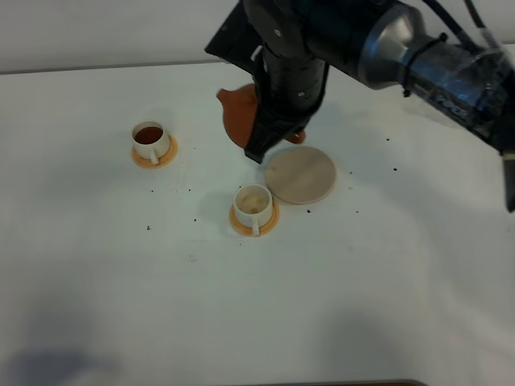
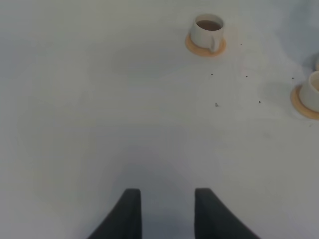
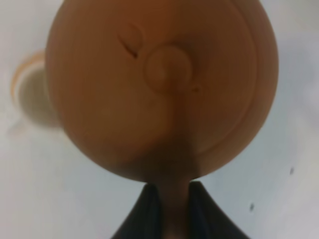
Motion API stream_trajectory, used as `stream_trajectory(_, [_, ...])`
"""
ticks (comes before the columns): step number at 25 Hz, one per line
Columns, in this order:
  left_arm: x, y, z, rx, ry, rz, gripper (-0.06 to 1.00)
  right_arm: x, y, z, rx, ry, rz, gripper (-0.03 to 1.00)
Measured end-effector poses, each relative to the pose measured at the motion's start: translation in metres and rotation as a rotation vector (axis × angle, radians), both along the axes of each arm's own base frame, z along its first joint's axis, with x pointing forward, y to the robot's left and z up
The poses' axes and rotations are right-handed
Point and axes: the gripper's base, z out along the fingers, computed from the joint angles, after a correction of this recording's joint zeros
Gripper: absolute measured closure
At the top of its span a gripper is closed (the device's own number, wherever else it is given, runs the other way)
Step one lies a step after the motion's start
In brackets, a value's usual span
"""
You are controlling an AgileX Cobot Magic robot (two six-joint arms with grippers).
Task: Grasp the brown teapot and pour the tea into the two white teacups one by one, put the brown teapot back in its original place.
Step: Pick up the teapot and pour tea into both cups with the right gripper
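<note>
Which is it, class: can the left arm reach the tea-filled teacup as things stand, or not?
Probably yes: only bare table lies between the open left tool and the tea-filled teacup.

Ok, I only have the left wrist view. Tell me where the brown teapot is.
Observer: The right hand is shut on the brown teapot by its handle.
Operator: Report on its trivet.
Observer: The beige trivet lies bare; the teapot is held beside it, not on it.
Operator: Check the cup cut off at my view's edge.
Observer: That white teacup looks pale inside, with no dark tea visible.
</note>
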Motion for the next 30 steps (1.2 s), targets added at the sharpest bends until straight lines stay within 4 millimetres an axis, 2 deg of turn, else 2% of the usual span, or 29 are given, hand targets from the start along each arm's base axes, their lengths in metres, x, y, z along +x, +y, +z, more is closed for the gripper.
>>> stream_trajectory(9, [0.0, 0.0, 0.0, 0.0, 0.0, 0.0, 0.68, -0.039, -0.046, 0.004, -0.028, 0.058, -0.082, 0.88])
stream_trajectory(15, [0.0, 0.0, 0.0, 0.0, 0.0, 0.0, 0.68, -0.06, -0.071, -0.01, -0.039, 0.074, -0.11, 0.88])
stream_trajectory(22, [0.0, 0.0, 0.0, 0.0, 0.0, 0.0, 0.68, -0.066, -0.086, -0.035, -0.07, 0.037, -0.158, 0.88])
stream_trajectory(26, [0.0, 0.0, 0.0, 0.0, 0.0, 0.0, 0.68, -0.069, -0.089, -0.055, -0.054, 0.023, -0.134, 0.88])
stream_trajectory(30, [0.0, 0.0, 0.0, 0.0, 0.0, 0.0, 0.68, -0.069, -0.09, -0.065, -0.027, -0.019, -0.094, 0.88])
